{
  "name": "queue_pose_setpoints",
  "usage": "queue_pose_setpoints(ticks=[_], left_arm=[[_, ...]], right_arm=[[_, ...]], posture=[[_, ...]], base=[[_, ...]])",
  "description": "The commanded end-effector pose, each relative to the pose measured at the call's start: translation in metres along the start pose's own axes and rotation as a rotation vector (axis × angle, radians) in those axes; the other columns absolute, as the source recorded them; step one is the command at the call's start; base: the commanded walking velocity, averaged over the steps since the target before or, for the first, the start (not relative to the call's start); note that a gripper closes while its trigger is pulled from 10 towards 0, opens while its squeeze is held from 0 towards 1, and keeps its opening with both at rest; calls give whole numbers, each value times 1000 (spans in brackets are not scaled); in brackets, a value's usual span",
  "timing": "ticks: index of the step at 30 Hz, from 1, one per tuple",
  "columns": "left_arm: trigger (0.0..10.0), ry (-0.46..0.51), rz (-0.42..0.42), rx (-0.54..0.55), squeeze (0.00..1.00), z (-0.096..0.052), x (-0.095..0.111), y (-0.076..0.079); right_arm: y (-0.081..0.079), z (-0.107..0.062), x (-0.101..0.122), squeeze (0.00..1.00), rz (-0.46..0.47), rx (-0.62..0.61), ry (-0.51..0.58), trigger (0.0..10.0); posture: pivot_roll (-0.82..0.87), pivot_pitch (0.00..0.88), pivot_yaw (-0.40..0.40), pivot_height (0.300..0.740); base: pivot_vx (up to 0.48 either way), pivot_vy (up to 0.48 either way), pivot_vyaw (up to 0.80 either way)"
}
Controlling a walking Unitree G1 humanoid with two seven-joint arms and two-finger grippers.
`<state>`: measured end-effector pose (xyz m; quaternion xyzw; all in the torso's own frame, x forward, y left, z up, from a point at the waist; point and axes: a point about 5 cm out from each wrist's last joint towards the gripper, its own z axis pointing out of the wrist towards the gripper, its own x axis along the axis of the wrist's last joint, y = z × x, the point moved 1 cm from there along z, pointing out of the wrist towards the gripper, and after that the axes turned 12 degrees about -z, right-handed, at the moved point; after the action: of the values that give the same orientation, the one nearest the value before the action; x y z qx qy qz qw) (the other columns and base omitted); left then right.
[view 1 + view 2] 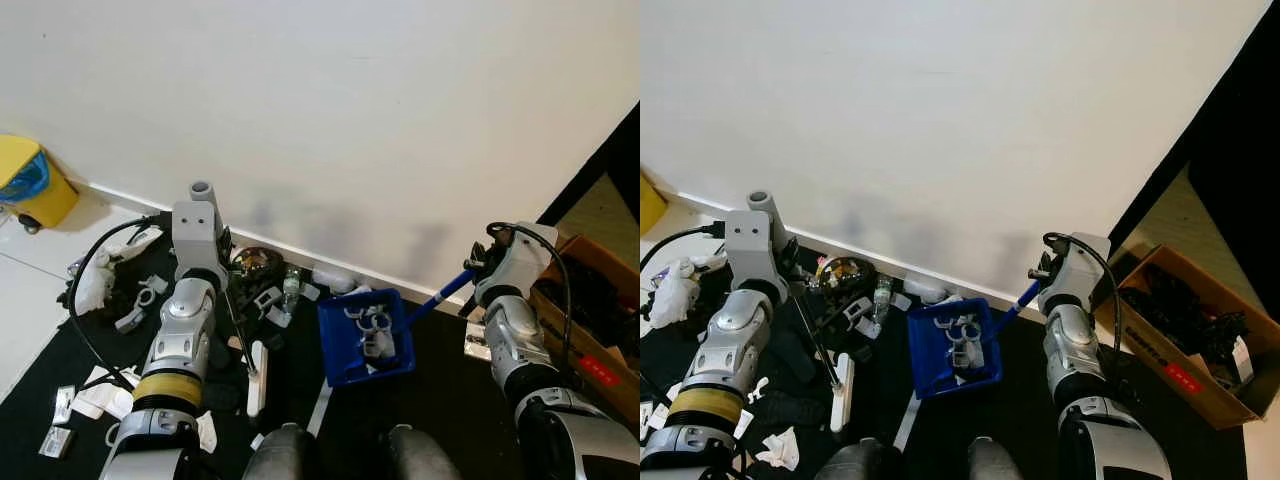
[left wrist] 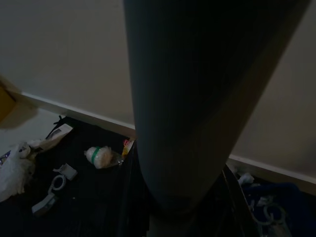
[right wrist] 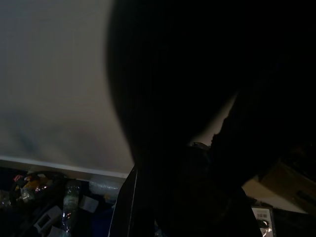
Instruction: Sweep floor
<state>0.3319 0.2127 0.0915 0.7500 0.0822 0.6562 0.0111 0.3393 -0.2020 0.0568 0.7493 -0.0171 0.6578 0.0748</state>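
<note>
A blue dustpan [image 1: 362, 338] rests on the black floor by the wall, holding several white plastic bits. My right gripper [image 1: 470, 272] is shut on its blue handle [image 1: 438, 294]. To the left, my left gripper [image 1: 226, 262] is shut on a thin dark broom handle [image 1: 238, 325]. The handle slants down to a white broom head [image 1: 257, 380] on the floor. Litter lies between broom and wall: a clear bottle [image 1: 291, 287], a shiny round object [image 1: 252, 262] and white plastic clips [image 1: 268, 300]. In the left wrist view the handle [image 2: 187, 113] looms dark and close.
A yellow bin [image 1: 30, 185] stands at the far left by the white wall. An open cardboard box [image 1: 1200, 340] of dark items sits to the right. Crumpled paper and packets [image 1: 95, 395] lie on the black mat by my left side.
</note>
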Motion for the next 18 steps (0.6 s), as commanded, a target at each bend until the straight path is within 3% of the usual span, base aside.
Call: queue_pose_setpoints(ticks=[1,3,10,18], left_arm=[[10000,-4,-31,13,0,-3,-4,0],[10000,-3,-37,14,0,-3,-4,0],[10000,7,-41,5,0,-1,-2,3],[10000,9,-30,0,0,0,0,2]], right_arm=[[2,0,4,0,-28,8,34,10000],[1,0,5,0,-34,12,40,10000],[8,2,6,0,70,-40,28,10000],[7,2,5,0,65,-39,23,10000]], posture=[[12,113,-2,740],[12,111,-2,740],[20,105,-3,740],[28,101,-1,740]], base=[[0,0,0],[0,0,0],[0,0,0],[0,0,0]])
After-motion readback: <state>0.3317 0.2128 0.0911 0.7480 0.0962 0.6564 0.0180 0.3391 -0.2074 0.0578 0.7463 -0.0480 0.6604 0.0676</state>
